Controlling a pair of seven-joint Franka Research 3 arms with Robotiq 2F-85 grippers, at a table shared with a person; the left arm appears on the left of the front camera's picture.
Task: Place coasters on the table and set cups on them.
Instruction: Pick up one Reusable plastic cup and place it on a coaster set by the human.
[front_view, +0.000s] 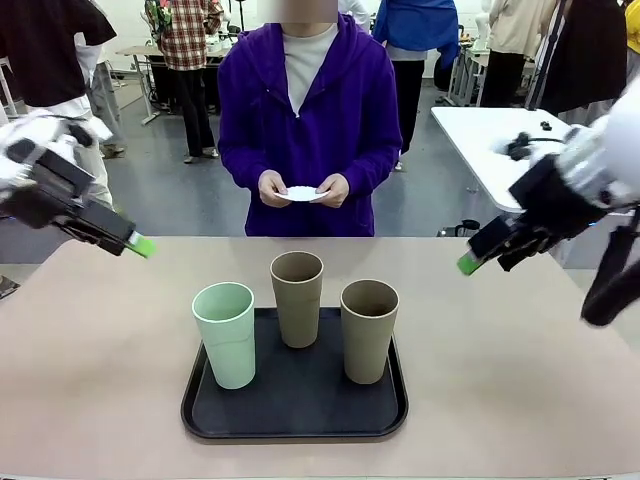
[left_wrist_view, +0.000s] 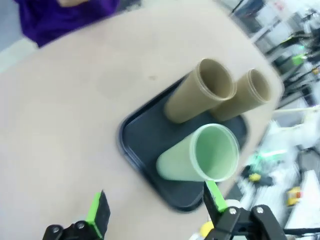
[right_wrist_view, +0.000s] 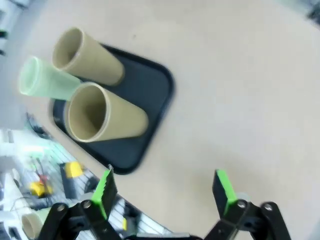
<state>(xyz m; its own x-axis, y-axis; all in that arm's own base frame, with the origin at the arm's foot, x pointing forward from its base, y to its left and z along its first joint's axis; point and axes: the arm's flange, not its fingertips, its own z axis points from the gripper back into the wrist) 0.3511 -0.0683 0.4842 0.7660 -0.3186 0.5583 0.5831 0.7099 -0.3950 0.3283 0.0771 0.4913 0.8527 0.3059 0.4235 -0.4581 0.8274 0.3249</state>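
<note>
Left claw (left_wrist_view: 155, 202), right claw (right_wrist_view: 164, 186) both spread, mint cup (front_view: 226, 335), two taupe cups (front_view: 298, 300) (front_view: 368, 332) upright on black tray (front_view: 295, 420)

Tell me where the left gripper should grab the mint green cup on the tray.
Probably its upper wall, just under the rim, approached from the robot's left. The mint green cup stands upright at the left front of the tray, taupe cups crowding its other side, and widens upward.

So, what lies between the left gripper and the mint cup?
In the front view, only bare table and the black tray rim lie between left gripper and mint cup.
</note>
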